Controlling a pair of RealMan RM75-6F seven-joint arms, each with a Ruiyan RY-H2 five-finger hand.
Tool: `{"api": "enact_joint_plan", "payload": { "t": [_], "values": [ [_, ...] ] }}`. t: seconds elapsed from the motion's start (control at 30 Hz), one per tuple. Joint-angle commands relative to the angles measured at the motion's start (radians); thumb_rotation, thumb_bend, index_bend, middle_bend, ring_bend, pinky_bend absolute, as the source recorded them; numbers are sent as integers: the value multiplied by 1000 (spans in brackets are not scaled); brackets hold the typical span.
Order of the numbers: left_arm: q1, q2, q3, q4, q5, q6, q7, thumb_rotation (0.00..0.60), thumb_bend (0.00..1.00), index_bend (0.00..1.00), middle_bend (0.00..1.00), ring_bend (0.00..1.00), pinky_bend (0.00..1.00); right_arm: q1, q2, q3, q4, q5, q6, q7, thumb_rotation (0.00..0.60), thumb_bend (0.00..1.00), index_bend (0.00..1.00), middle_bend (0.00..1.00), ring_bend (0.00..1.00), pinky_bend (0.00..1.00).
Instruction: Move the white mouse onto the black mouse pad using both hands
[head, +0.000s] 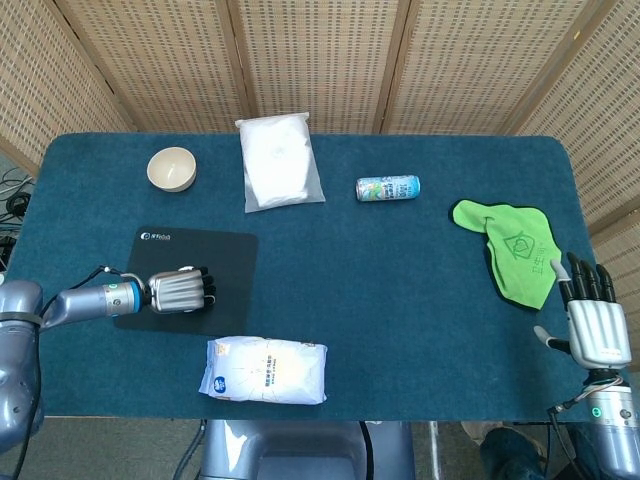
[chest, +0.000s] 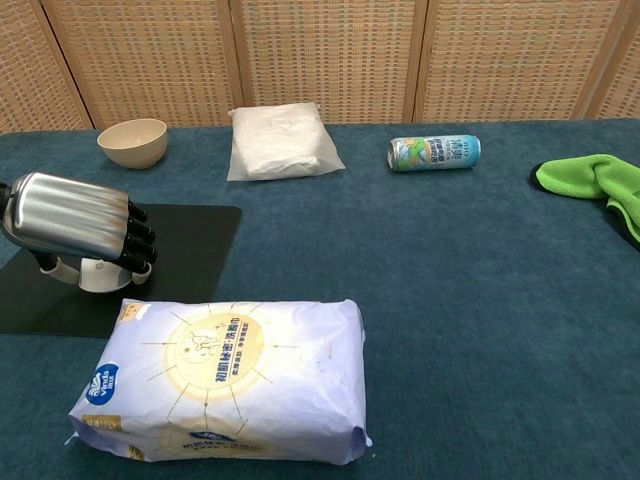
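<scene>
Tissue pack: a white and pale blue tissue pack (chest: 222, 378) lies nearest the robot on the blue table (head: 400, 300), its long side running left to right, just in front of the pad.
Right hand: the right hand (head: 597, 325) hovers at the table's near right edge, fingers straight and spread, holding nothing; it touches nothing the head view can show.
Left hand: the left hand (chest: 78, 222) sits low over the pad, its dark fingers (chest: 137, 243) curled down around the mouse and gripping it.
White mouse: the white mouse (chest: 99, 274) shows only as a pale sliver beneath the palm, resting on the pad; its long axis and heading cannot be told.
Black mouse pad: the black mouse pad (head: 220, 262) lies flat at the table's left, long side left to right.
Green cloth: a green cloth (head: 515, 250) lies at the right, beyond the right hand.
Far row: a cream bowl (head: 172, 168), a white bag (head: 278, 160) and a can (head: 388, 188) on its side, lying left to right.
</scene>
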Motion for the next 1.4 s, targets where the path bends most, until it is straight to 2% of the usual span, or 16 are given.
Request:
{"api": "enact_joint_plan", "payload": {
  "t": [0.03, 0.23, 0.47, 0.57, 0.63, 0.73, 0.77, 0.87, 0.97, 1.07, 1.13, 1.3, 1.4],
  "values": [
    [-2, -1, 2, 1, -1, -4, 0, 600, 175, 382, 260, 332, 414, -1, 1, 1, -1, 1, -1, 3, 600, 0, 0, 0, 0, 0],
    [-1, 1, 15, -3, 7, 0, 2, 600, 102, 207, 134, 276, 414, -3, 4, 2, -3, -2, 2, 6, 600, 0, 0, 0, 0, 0],
    [2, 22, 12, -4, 1, 37, 6, 600, 97, 123, 21, 190, 414, -6, 8, 2, -13, -11, 8, 8, 600, 0, 0, 0, 0, 0],
    [9, 71, -26, -12, -39, 121, 8, 600, 97, 113, 4, 176, 414, -10, 15, -2, -23, -22, 15, 12, 600, 0, 0, 0, 0, 0],
    [21, 94, -84, -33, -98, 177, -9, 600, 97, 108, 1, 164, 414, -12, 19, -3, -29, -28, 20, 14, 600, 0, 0, 0, 0, 0],
    [40, 117, -205, -63, -217, 284, -33, 600, 95, 109, 0, 159, 414, -16, 25, -4, -39, -35, 25, 17, 600, 0, 0, 0, 0, 0],
    [54, 123, -278, -88, -291, 319, -69, 600, 93, 109, 0, 158, 414, -16, 27, -6, -42, -38, 26, 17, 600, 0, 0, 0, 0, 0],
    [91, 132, -406, -137, -423, 364, -146, 600, 73, 109, 0, 131, 404, -18, 31, -11, -49, -47, 27, 18, 600, 0, 0, 0, 0, 0],
    [132, 152, -469, -193, -494, 347, -165, 600, 24, 99, 0, 22, 285, -19, 33, -15, -53, -56, 28, 16, 600, 0, 0, 0, 0, 0],
    [215, 209, -529, -354, -586, 291, -146, 600, 0, 83, 0, 0, 126, -20, 33, -19, -55, -63, 29, 9, 600, 0, 0, 0, 0, 0],
    [263, 268, -533, -499, -614, 254, -113, 600, 0, 29, 0, 0, 45, -20, 32, -20, -56, -65, 28, 2, 600, 0, 0, 0, 0, 0],
    [371, 478, -500, -1000, -691, 135, 121, 600, 0, 0, 0, 0, 0, -20, 28, -24, -64, -65, 25, -22, 600, 0, 0, 0, 0, 0],
    [424, 555, -489, -1225, -740, 112, 236, 600, 0, 0, 0, 0, 0, -21, 26, -26, -68, -68, 25, -35, 600, 0, 0, 0, 0, 0]
  ]
}}
